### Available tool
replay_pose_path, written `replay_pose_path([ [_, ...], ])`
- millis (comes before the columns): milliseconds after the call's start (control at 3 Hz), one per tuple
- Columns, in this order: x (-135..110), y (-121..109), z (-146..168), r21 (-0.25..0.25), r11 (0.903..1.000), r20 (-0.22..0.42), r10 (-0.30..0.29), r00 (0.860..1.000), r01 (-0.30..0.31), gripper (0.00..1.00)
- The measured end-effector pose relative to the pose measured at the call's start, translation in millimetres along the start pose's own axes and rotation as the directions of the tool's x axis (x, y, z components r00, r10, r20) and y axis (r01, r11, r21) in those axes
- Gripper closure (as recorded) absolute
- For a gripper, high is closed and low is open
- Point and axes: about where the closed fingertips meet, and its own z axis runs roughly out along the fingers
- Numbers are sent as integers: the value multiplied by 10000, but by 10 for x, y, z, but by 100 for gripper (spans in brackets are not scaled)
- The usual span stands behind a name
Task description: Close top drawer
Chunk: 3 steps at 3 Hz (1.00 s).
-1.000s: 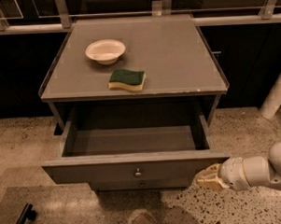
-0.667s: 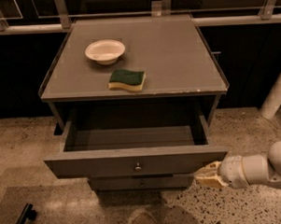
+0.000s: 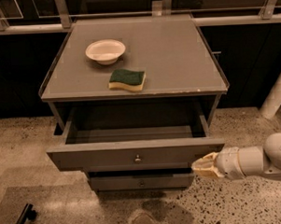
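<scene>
The top drawer (image 3: 133, 154) is a wide grey tray with a flat front and a small round metal knob (image 3: 138, 158) at its centre. It stands pulled out from the grey cabinet, partly open, and its inside looks empty. My gripper (image 3: 203, 166) comes in from the right on a white arm. Its tip is at the lower right corner of the drawer front, touching or almost touching it.
The cabinet top (image 3: 175, 61) bears a white bowl (image 3: 105, 51) and a green and yellow sponge (image 3: 127, 79). A shorter drawer front (image 3: 141, 181) shows below the top drawer. A white post (image 3: 275, 98) stands at the right. The floor is speckled stone.
The top drawer has slid back into the cabinet a little, and less of its inside shows. My gripper has followed its front inward.
</scene>
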Motion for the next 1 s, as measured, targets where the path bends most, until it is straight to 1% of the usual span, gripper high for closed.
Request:
replay_pose_path([
  [333, -25, -166, 129, 169, 9994, 315, -291, 9991, 286, 100],
  [667, -86, -254, 188, 312, 9977, 368, -607, 9975, 595, 100],
  [1000, -253, -472, 234, 845, 9883, 344, -1303, 9909, 1270, 100],
])
